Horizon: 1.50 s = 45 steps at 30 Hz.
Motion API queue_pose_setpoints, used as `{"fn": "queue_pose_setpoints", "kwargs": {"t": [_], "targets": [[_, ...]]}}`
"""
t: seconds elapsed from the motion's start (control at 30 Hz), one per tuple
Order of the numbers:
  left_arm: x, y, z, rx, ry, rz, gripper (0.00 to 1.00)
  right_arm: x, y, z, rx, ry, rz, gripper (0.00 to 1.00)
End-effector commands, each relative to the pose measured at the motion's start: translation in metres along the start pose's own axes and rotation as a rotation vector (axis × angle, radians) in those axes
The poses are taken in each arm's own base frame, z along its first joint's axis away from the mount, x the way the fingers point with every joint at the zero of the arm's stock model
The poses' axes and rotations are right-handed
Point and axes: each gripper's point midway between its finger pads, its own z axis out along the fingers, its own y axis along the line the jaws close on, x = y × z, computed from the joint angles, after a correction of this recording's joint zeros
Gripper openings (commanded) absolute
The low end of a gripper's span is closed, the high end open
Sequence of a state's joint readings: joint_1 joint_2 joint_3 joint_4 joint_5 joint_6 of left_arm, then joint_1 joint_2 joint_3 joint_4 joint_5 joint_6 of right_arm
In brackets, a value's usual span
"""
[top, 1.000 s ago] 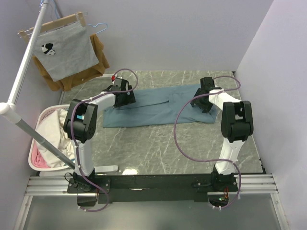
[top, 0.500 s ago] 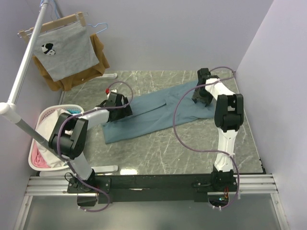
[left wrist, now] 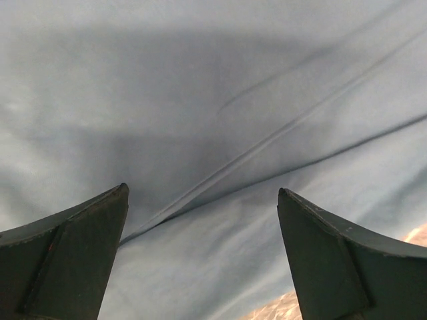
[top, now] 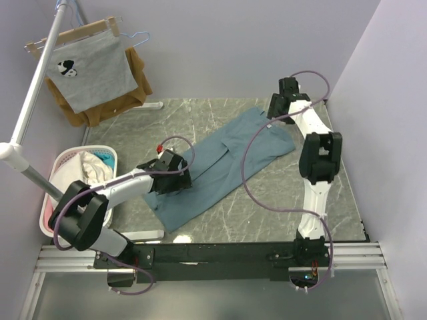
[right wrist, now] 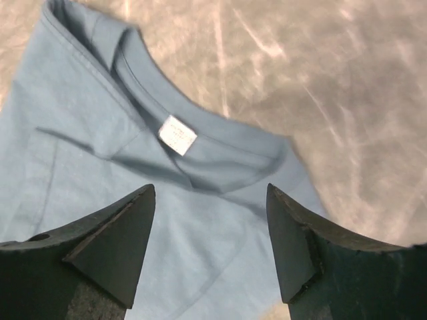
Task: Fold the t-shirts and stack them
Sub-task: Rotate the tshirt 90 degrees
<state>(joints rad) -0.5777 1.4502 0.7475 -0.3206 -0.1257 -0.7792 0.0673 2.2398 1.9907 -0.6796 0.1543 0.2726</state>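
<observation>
1. The grey marbled table (top: 287, 200) carries the whole job. Only one garment lies spread on it.
2. The large, plain dusty teal-blue cotton t-shirt (top: 227, 160) lies flat but skewed. Its long axis runs diagonally from the near-left of the table to the far-right, with the neck at the far-right end and the bottom at the near-left end. It looks part-folded lengthwise into a long band, though I cannot tell how many layers there are.
3. The white plastic laundry basket (top: 93, 151) stands off the table's left edge, well apart from the shirt, with pale cloth heaped inside.
4. The left gripper (left wrist: 201, 192) is low over the shirt's near-left end. Its jaws are spread wide with nothing pinched between them. Blue cloth fills its view, and a long seam or crease (left wrist: 253, 150) runs across the gap between the jaws.
5. The right gripper (right wrist: 210, 190) hangs above the far-right end, its jaws parted and empty.
6. The ribbed neckline (right wrist: 220, 157) lies just beyond the right gripper's fingertips, curving across its view. This arm is clearly the nearer one to the neck end, and the left arm is nearer the bottom.
7. The small white neck label (right wrist: 177, 135) sits inside the neckline, slightly left of the gap between the jaws.
8. My judgement is that the next move depends on that diagonal. Each arm has its own end, so squaring up or folding end-to-end means working along the slanted axis.
</observation>
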Motion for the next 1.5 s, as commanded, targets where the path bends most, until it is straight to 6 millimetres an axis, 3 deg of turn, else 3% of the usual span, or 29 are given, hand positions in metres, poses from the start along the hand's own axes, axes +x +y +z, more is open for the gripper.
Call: {"fn": "queue_pose_setpoints", "kwargs": {"t": [0.0,0.03,0.07,0.1,0.13,0.17,0.2,0.23,0.27,0.3,0.33,0.37,0.4,0.43,0.47,0.6,0.67,0.7,0.77,0.83,0.93,1.0,1.03,1.17,1.27,1.47], "targets": [[-0.046,-0.015,-0.018,-0.044,-0.074,0.088,0.99,-0.048,-0.021,-0.083,0.009,-0.242,0.131,0.76],[-0.057,-0.021,-0.009,-0.056,-0.085,0.111,0.99,-0.026,-0.025,-0.079,0.014,-0.191,0.143,0.75],[-0.091,-0.047,-0.016,-0.015,-0.146,0.114,0.99,-0.02,-0.024,-0.088,-0.001,-0.185,0.172,0.75],[-0.105,-0.057,-0.015,-0.002,-0.164,0.147,0.99,-0.01,-0.024,-0.089,-0.011,-0.164,0.184,0.76],[-0.111,-0.068,0.001,0.009,-0.151,0.173,0.99,0.016,-0.027,-0.081,-0.011,-0.113,0.191,0.75],[-0.14,-0.102,-0.009,0.093,-0.195,0.212,1.0,0.021,-0.029,-0.091,-0.014,-0.126,0.224,0.76],[-0.151,-0.117,-0.007,0.125,-0.203,0.236,0.99,0.031,-0.034,-0.092,0.0,-0.12,0.246,0.76],[-0.153,-0.13,0.013,0.149,-0.178,0.27,0.99,0.057,-0.042,-0.086,0.02,-0.088,0.255,0.77],[-0.176,-0.172,-0.001,0.299,-0.214,0.333,1.0,0.058,-0.044,-0.098,0.012,-0.115,0.281,0.77],[-0.183,-0.189,0.002,0.35,-0.215,0.36,0.99,0.079,-0.051,-0.095,0.034,-0.087,0.291,0.78],[-0.179,-0.2,0.029,0.376,-0.171,0.383,0.99,0.082,-0.052,-0.098,0.032,-0.095,0.299,0.78],[-0.202,-0.23,0.017,0.468,-0.235,0.414,0.99,0.081,-0.054,-0.108,0.021,-0.114,0.311,0.78],[-0.198,-0.248,0.018,0.558,-0.2,0.443,0.99,0.092,-0.056,-0.108,0.026,-0.099,0.312,0.78],[-0.188,-0.252,0.051,0.561,-0.152,0.454,0.99,0.096,-0.057,-0.111,0.024,-0.093,0.314,0.78],[-0.208,-0.275,0.038,0.628,-0.197,0.47,0.99,0.096,-0.057,-0.117,0.01,-0.103,0.317,0.78],[-0.185,-0.31,0.057,0.855,-0.092,0.523,0.99,0.116,-0.044,-0.123,-0.084,-0.06,0.308,0.78],[-0.168,-0.311,0.07,0.919,-0.037,0.516,0.99,0.118,-0.029,-0.128,-0.176,-0.056,0.305,0.78],[-0.163,-0.313,0.071,0.95,-0.025,0.519,0.99,0.133,-0.017,-0.129,-0.246,-0.008,0.298,0.78],[-0.149,-0.316,0.077,1.019,0.022,0.516,0.99,0.136,0.002,-0.134,-0.341,-0.01,0.281,0.78],[-0.136,-0.316,0.086,1.066,0.082,0.511,0.99,0.152,0.028,-0.139,-0.444,0.031,0.238,0.79],[-0.129,-0.314,0.101,1.06,0.103,0.493,0.99,0.174,0.067,-0.145,-0.536,0.098,0.14,0.8],[-0.135,-0.306,0.119,0.985,0.066,0.485,0.99,0.182,0.09,-0.149,-0.579,0.129,0.094,0.8],[-0.139,-0.302,0.126,0.951,0.049,0.481,1.0,0.198,0.109,-0.151,-0.609,0.17,0.047,0.8],[-0.173,-0.269,0.149,0.836,-0.012,0.431,1.0,0.222,0.153,-0.157,-0.71,0.237,-0.019,0.8],[-0.194,-0.248,0.154,0.806,-0.039,0.395,0.99,0.238,0.181,-0.161,-0.794,0.306,-0.064,0.8],[-0.209,-0.237,0.155,0.788,-0.066,0.379,0.99,0.273,0.219,-0.178,-0.854,0.386,-0.162,0.8]]}}
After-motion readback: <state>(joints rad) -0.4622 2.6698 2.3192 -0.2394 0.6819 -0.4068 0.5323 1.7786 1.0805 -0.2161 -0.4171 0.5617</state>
